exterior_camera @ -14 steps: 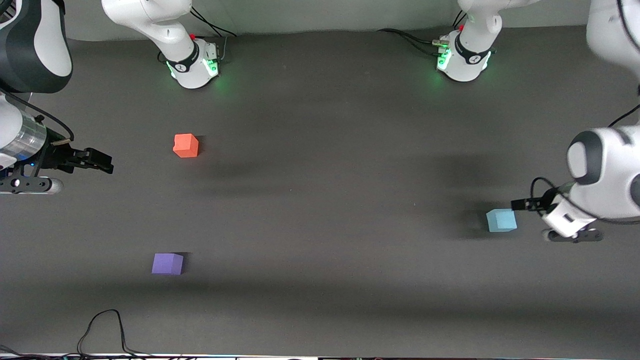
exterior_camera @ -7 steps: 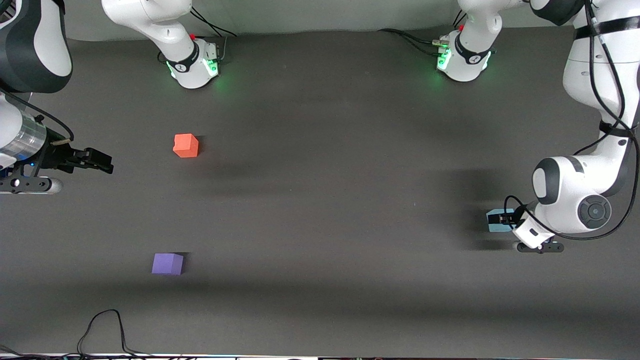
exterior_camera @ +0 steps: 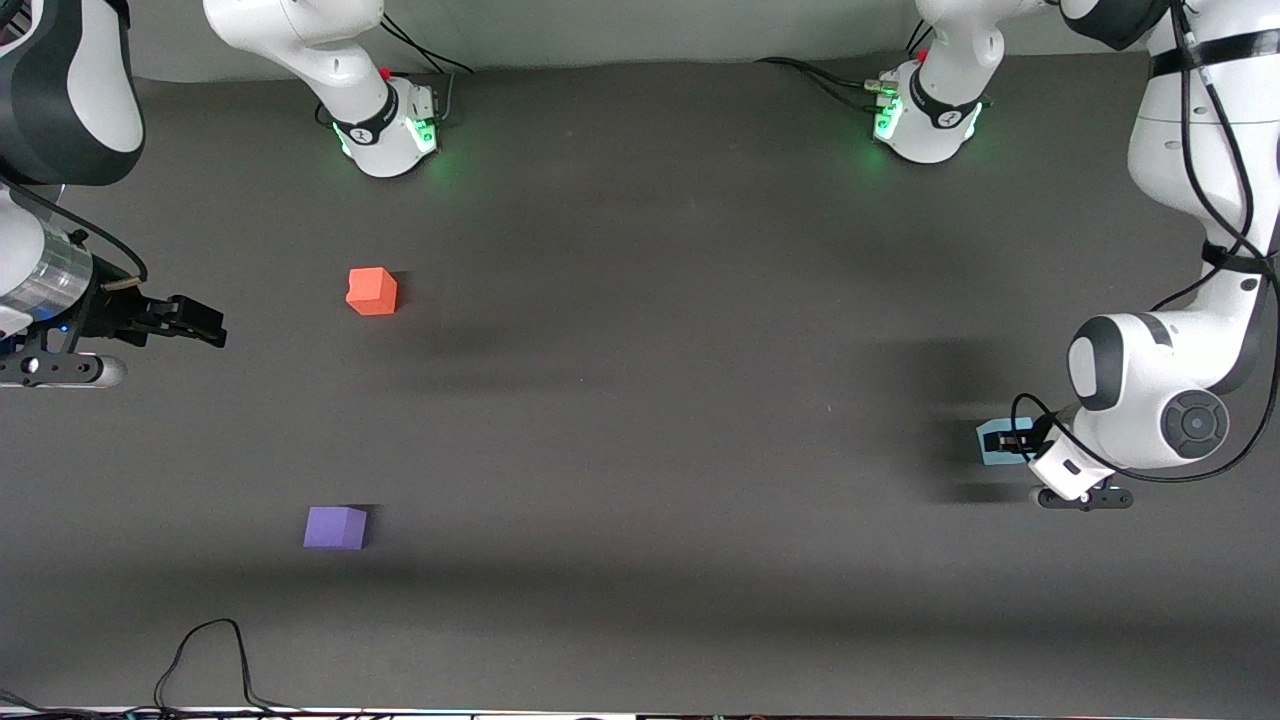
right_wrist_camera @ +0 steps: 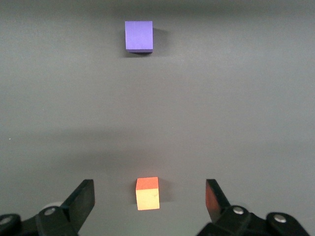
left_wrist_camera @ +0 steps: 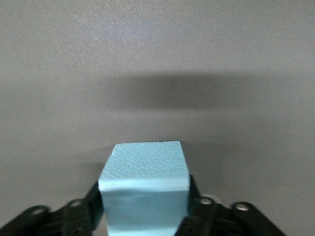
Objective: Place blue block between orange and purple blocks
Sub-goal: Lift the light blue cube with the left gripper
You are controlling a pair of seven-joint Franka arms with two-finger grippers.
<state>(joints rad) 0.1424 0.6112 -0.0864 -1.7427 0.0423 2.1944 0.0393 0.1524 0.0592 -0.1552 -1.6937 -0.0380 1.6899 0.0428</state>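
At the left arm's end of the surface [exterior_camera: 640,400] we see the left gripper [exterior_camera: 1008,442] down at the blue block [left_wrist_camera: 145,184], its fingers [left_wrist_camera: 93,199] closing in on the block's two sides. The orange block [exterior_camera: 372,291] and the purple block [exterior_camera: 335,527] lie well apart toward the right arm's end. The right gripper [exterior_camera: 205,327] waits there with fingers apart.
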